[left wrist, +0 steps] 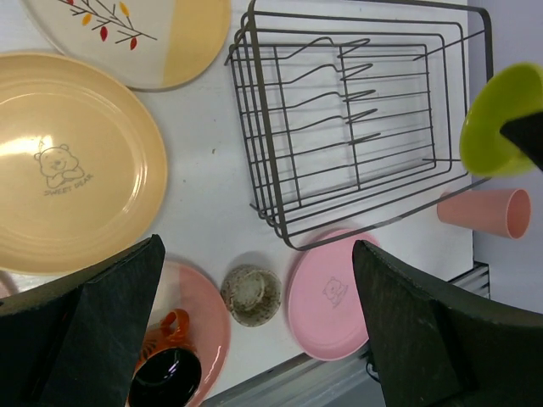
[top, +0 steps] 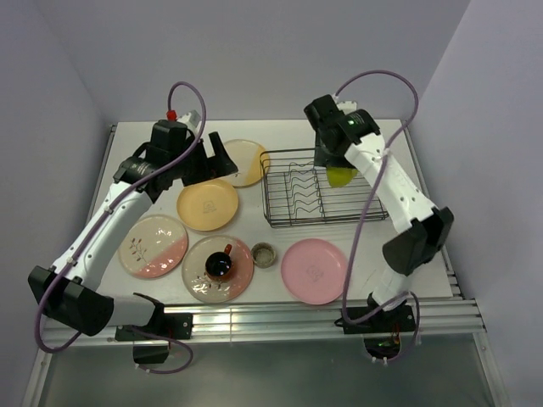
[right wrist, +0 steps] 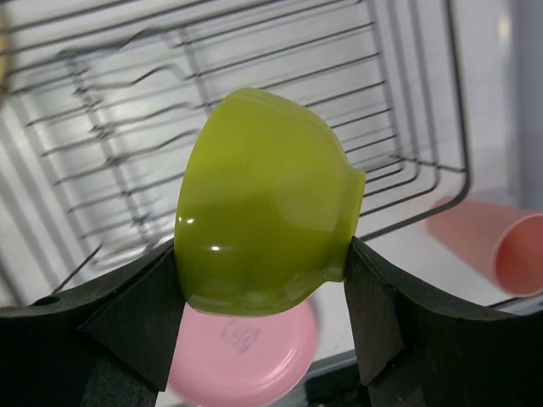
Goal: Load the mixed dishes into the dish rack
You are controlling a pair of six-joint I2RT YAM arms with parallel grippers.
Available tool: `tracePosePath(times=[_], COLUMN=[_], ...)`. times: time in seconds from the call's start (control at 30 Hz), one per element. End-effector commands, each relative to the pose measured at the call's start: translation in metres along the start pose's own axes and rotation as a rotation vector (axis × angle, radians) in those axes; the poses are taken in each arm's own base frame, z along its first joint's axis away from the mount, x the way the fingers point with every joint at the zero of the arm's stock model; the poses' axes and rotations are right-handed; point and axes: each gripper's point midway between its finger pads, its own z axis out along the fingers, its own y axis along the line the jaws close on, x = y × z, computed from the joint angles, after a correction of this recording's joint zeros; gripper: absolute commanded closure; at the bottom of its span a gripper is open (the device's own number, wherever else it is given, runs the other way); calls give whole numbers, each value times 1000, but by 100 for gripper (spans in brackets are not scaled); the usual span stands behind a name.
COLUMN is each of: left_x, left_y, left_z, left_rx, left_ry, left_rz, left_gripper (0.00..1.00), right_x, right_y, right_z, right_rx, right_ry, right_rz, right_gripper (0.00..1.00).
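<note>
- Right wrist view: the right gripper point(right wrist: 261, 284) is partly open, its two dark fingers clamped on opposite sides of the lime-yellow bowl point(right wrist: 263, 203). The bowl is tipped on its side and off the table.
- Top view: the bowl hangs over the right end of the dish rack point(left wrist: 259, 127), above the wires. The rack holds no dishes yet.
- Handling, my judgement: glossy, hard and stiff, so it will not give under the pads. The curved glazed wall looks slippery. It is probably light enough for one arm, and could chip if dropped on the wire.
- Hold: the present grip spans the bowl from its rim side to the foot ring. A shelf there should stop sliding. Lower it gently and release low.
- The left gripper point(left wrist: 257, 254) is spread fully wide and holds nothing. It hovers above the table just left of the rack.
- On the table: yellow-orange plate point(top: 208, 204), pink plate point(top: 314, 270), small greenish cup point(top: 265, 253), dark red mug point(top: 219, 263).
- The salmon-pink tumbler point(left wrist: 485, 212) stands upright right of the rack.
</note>
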Motion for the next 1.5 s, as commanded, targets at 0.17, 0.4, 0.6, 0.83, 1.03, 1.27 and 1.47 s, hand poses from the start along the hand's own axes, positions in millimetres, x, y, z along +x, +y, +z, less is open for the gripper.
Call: tracePosePath(times=[0.17,0.4,0.6,0.83,1.03,1.27,1.47], left_x=[5,11,21,25,30,39,59], left_y=[9,3,8,9,15,33,65], left_z=[-17,-21,-22,-19,-22,-28,-27], left_rx=[-27,-3,-6,-3,-17,-91,-213], left_ry=[-33,-33,-19,2,7,8,58], left_rz=[71,129,164,191,203,201,173], left_gripper=[1,1,1,1,1,1,1], right_x=[-18,3,22,25,37,44,36], right_y=[-49,-67,-91,-80,-72,-68,-65], right_z=[40,83,112,137,156,165,162], right_rx=[439,583,623,626,617,605,584], right_ry=[-22,60,143,194,233,258,236], right_rz=[-172,-238,-224,-253,-271,-280,-275], right_gripper=[100,100,100,97,93,53,29])
